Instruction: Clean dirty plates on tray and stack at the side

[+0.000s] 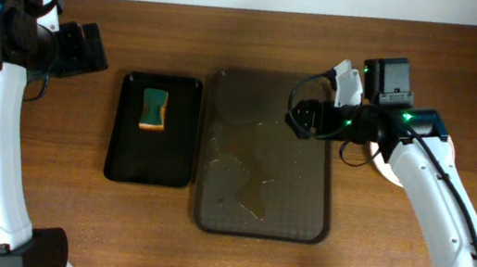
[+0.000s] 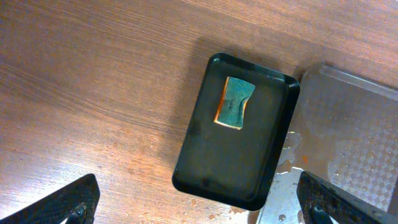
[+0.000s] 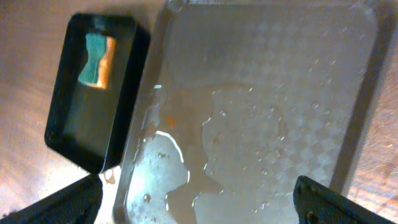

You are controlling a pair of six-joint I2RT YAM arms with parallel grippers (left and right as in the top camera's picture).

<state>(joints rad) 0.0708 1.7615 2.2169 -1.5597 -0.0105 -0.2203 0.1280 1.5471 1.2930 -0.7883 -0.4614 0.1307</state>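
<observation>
The dark brown tray (image 1: 297, 193) lies mid-table with no plate on it, only puddles of water. It also shows in the right wrist view (image 3: 298, 93) and the left wrist view (image 2: 360, 130). A sliver of white plate (image 1: 386, 171) shows on the table right of the tray, mostly hidden under my right arm; I cannot tell how many plates are there. My right gripper (image 1: 301, 116) (image 3: 199, 202) is open and empty above the tray's far right part. My left gripper (image 1: 96, 46) (image 2: 199, 208) is open and empty, raised at the far left.
A smaller black tray (image 1: 151, 159) (image 2: 230, 162) (image 3: 74, 118) lies left of the brown tray, with a green and orange sponge (image 1: 154, 109) (image 2: 234, 102) (image 3: 99, 59) in it. Water has spilled in the brown tray.
</observation>
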